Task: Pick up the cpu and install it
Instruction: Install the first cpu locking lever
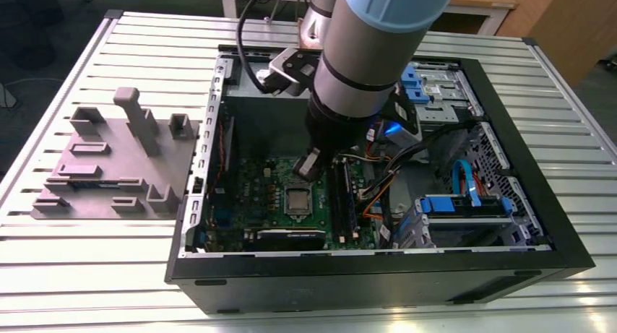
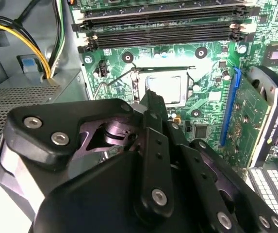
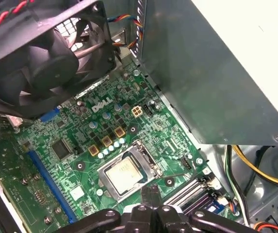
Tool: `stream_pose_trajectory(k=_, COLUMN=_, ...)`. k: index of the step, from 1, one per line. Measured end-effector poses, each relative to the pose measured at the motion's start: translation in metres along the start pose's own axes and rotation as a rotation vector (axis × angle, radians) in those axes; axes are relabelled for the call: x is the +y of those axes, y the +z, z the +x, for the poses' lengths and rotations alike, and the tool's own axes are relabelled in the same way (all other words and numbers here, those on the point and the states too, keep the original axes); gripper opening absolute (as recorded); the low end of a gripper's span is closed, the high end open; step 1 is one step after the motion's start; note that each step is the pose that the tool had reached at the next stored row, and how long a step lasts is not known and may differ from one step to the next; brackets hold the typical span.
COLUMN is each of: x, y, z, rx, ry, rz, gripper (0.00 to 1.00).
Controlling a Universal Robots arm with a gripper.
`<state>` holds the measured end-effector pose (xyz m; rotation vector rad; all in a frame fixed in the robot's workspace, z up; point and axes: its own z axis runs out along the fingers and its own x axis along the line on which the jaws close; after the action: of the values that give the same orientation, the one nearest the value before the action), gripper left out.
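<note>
Tool (image 3: 151, 194) hangs clenched and empty just above the cpu (image 3: 124, 174), seated in its socket. Memory slots (image 2: 163, 29), fan (image 3: 46, 58) and grey box (image 3: 216, 73) crowd close.

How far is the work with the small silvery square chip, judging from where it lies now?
The small silvery square cpu chip already lies in the metal-framed socket on the green motherboard, so picking and placing look done. The black gripper hangs just above the socket, its fingers together, holding nothing. The thin socket lever stands raised, so locking seems left.
</note>
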<state>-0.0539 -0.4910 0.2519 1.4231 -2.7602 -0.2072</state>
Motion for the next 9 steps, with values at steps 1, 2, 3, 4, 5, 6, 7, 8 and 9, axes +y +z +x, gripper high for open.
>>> stream_pose_trajectory(k=1, x=-0.0001, y=0.0000, z=-0.0004, rx=-0.0008, ry=0.000, rz=0.0008, gripper=0.10)
stream_pose_trajectory(k=2, x=-0.0005, y=0.0000, z=-0.0011, rx=-0.0011, ry=0.000, rz=0.0009, gripper=0.10)
stream_pose_trajectory(k=3, x=-0.0010, y=-0.0001, z=-0.0025, rx=-0.0013, ry=0.000, rz=0.0008, gripper=0.10)
stream_pose_trajectory(k=4, x=-0.0014, y=0.0000, z=-0.0043, rx=-0.0013, ry=-0.001, rz=0.0007, gripper=0.10)
stream_pose_trajectory(k=5, x=-0.0020, y=0.0002, z=-0.0066, rx=-0.0015, ry=-0.001, rz=0.0007, gripper=0.10)
stream_pose_trajectory(k=6, x=-0.0026, y=0.0003, z=-0.0088, rx=-0.0014, ry=-0.001, rz=0.0007, gripper=0.10)
stream_pose_trajectory(k=7, x=-0.0031, y=0.0007, z=-0.0113, rx=-0.0015, ry=-0.001, rz=0.0006, gripper=0.10)
stream_pose_trajectory(k=8, x=-0.0034, y=0.0010, z=-0.0137, rx=-0.0015, ry=-0.001, rz=0.0005, gripper=0.10)
stream_pose_trajectory(k=9, x=-0.0035, y=0.0015, z=-0.0160, rx=-0.0019, ry=-0.001, rz=0.0004, gripper=0.10)
